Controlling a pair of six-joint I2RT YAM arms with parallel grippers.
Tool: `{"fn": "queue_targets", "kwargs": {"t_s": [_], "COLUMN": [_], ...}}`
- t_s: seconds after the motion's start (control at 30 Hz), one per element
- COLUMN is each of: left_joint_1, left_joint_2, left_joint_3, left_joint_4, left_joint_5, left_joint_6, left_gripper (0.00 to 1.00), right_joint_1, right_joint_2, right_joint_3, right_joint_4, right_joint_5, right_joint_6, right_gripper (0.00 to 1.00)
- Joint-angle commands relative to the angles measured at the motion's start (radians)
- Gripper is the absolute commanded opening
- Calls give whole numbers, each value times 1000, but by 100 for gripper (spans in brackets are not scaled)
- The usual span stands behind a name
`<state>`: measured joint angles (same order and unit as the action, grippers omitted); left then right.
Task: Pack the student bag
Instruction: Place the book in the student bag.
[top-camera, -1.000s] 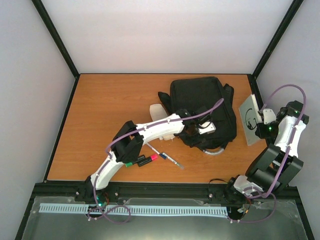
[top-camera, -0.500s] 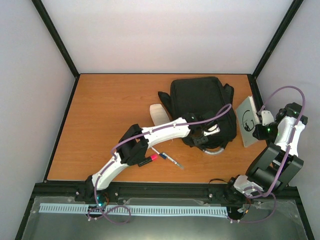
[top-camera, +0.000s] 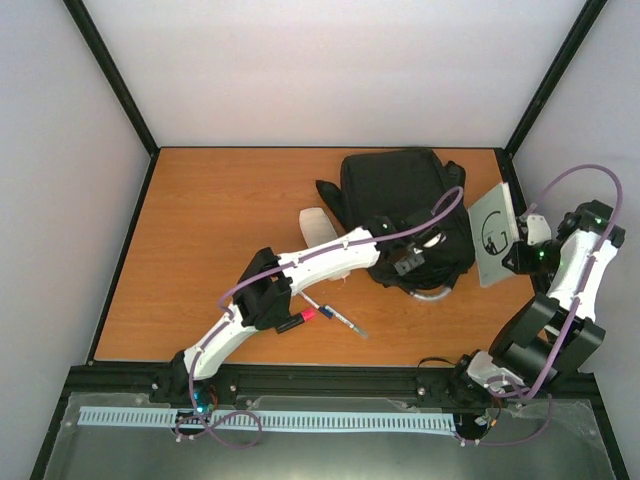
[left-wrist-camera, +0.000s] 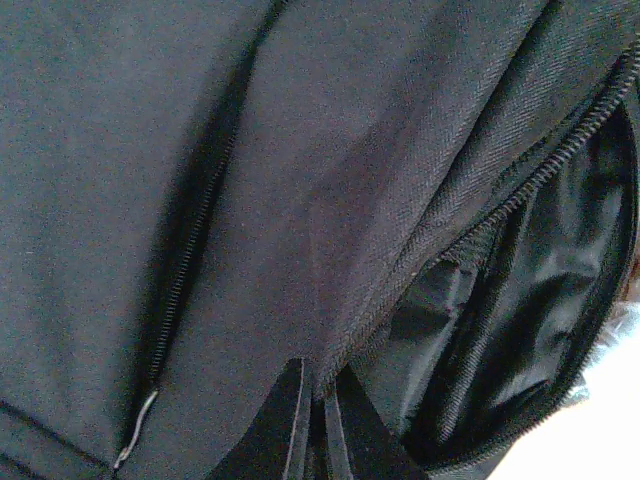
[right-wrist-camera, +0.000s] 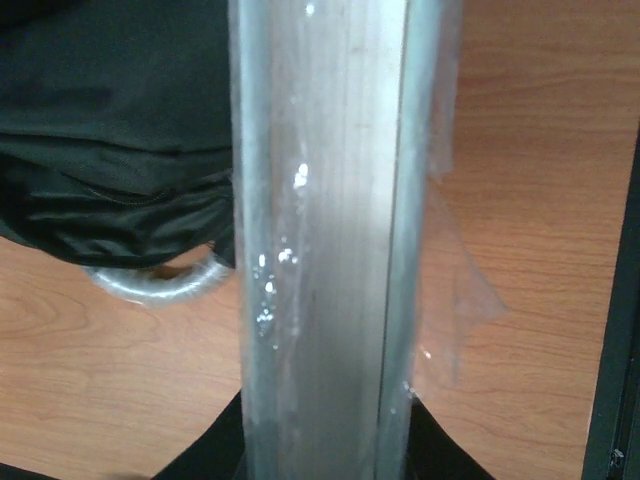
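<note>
Left wrist: left pincer (left-wrist-camera: 318, 388) pinches unzipped student bag (left-wrist-camera: 330, 180) rim; right pincer (right-wrist-camera: 325, 450) clamps grey book (right-wrist-camera: 320, 200).

Black student bag (top-camera: 395, 200) lies flat at the table's far right, main zip gaping open

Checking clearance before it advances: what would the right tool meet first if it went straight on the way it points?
Probably the student bag: the right tool, shut on a flat grey board, points at its side. Depth is unclear.
</note>
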<state>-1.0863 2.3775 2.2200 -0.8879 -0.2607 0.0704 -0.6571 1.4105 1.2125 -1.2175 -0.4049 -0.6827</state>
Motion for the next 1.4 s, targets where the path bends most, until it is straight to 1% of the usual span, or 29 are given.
{"fn": "queue_targets", "kwargs": {"t_s": [0.0,0.17,0.33,0.4,0.53,0.67,0.87,0.97,1.07,1.2,1.37], "left_joint_1": [41,88,123,143,181,192,213,232,249,254,253], "left_joint_2": [-26,-39,-49,-54,-53,-42,-23,-18,-14,-24,-43], "left_joint_3": [91,140,171,173,175,176,198,200,198,191,170], "left_joint_4": [102,136,164,178,207,241,279,289,289,277,296], "left_joint_5": [-38,1,32,70,169,194,215,252,285,312,315], "left_joint_6": [-112,-196,-257,-308,-403,-450,-506,-536,-568,-583,-593], "left_gripper": [1,1,1,1,1,1,1,1,1,1,1], "right_joint_1": [-4,-5,-4,-5,-4,-4,-4,6,40,88,192], "right_joint_2": [-70,-71,-83,-70,-25,-12,-18,-31,-41,-60,-58], "right_joint_3": [111,233,360,392,430,383,261,185,126,112,57], "right_joint_4": [-54,-145,-134,-152,-264,-287,-287,-287,-287,-287,-287], "right_joint_5": [-168,-278,-321,-354,-428,-435,-529,-571,-577,-563,-515], "right_joint_6": [30,44,99,116,69,42,-26,-73,-124,-151,-215], "right_gripper": [3,3,3,3,3,3,3,3,3,3,3]}}
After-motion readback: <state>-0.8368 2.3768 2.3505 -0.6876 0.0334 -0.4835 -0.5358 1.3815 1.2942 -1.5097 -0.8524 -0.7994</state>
